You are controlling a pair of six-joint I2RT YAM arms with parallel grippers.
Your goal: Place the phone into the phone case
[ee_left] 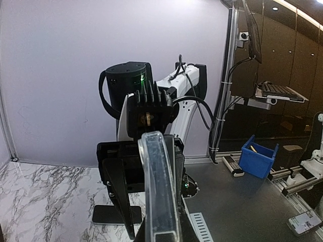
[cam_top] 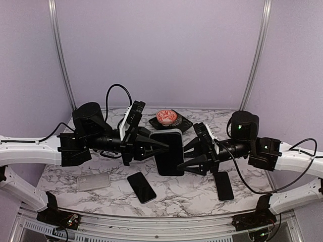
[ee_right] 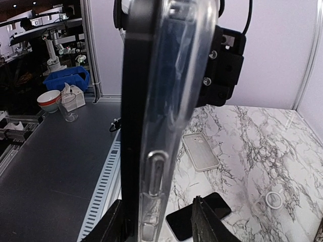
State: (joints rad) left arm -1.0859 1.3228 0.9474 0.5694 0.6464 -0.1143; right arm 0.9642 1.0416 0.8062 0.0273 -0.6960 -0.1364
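A black phone (cam_top: 170,154) is held upright in the air over the table's middle, its screen facing the top camera. A clear phone case (cam_top: 166,131) sits behind it. In the right wrist view the phone (ee_right: 135,126) lies flat against the case (ee_right: 174,91), edge-on; I cannot tell if it is fully seated. My left gripper (cam_top: 162,146) is shut on the case's left edge (ee_left: 157,191). My right gripper (cam_top: 185,157) straddles the right edge, and a gap shows between the case and one of its fingers (ee_right: 202,224).
On the marble table lie a second clear case (cam_top: 93,180), a black phone (cam_top: 141,187) and another phone (cam_top: 223,185). A red bowl (cam_top: 166,117) on a black plate (cam_top: 182,126) stands at the back. A small ring (ee_right: 273,198) lies on the table.
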